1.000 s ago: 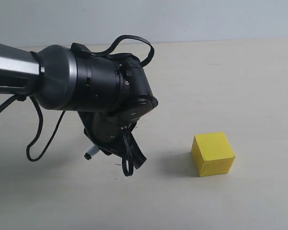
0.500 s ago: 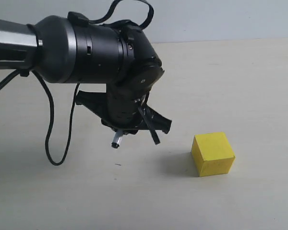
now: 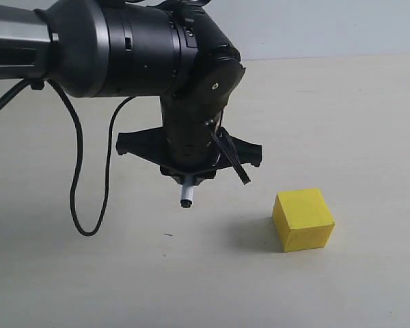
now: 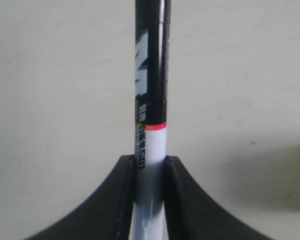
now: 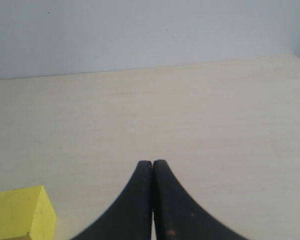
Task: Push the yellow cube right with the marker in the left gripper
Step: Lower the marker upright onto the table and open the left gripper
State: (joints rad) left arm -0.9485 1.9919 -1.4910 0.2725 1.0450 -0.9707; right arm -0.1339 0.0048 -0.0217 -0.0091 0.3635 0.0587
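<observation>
Your left gripper point(image 4: 150, 164) fingers point(image 4: 123, 181) pinch the marker point(image 4: 151, 100), pointing down at the tabletop point(image 3: 362, 123), left of the yellow cube point(image 3: 303, 219); right gripper point(image 5: 152, 163) fingers press together.

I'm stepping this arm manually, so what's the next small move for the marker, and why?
Probably lower the left hand until the marker tip is level with the side of the yellow cube. The tip hangs apart from the cube, on its left, and seems above the table, so sweeping right might skim over it.
</observation>
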